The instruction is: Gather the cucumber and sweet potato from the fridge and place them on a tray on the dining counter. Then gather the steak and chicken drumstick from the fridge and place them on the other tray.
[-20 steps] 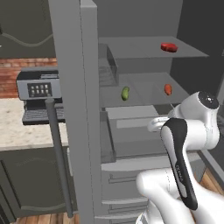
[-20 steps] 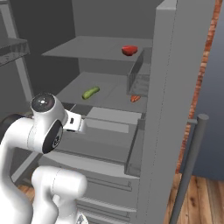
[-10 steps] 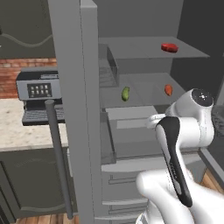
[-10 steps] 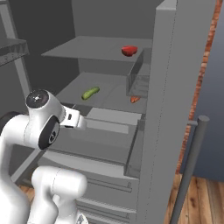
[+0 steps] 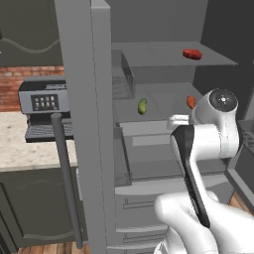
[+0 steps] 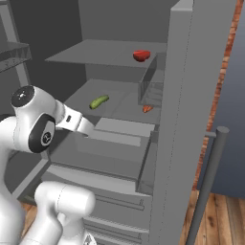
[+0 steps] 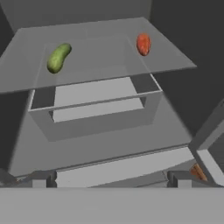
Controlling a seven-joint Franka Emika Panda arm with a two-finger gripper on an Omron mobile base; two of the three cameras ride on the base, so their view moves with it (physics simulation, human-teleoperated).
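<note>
From the left base view, the white arm bends toward the open fridge; a green cucumber and orange sweet potato lie apart on its middle shelf. The right base view shows red steak above. In the hand view, the gripper stands wide open, empty.

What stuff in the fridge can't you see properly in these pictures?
- Chicken drumstick: I cannot pick it out on the shelves.
- Red item on the top shelf: too small in both base views to tell if it is the steak.
- Fingers: partly hidden behind the gripper's grey body in the hand view.
- Orange thing: partly hidden behind a door bin edge.
</note>
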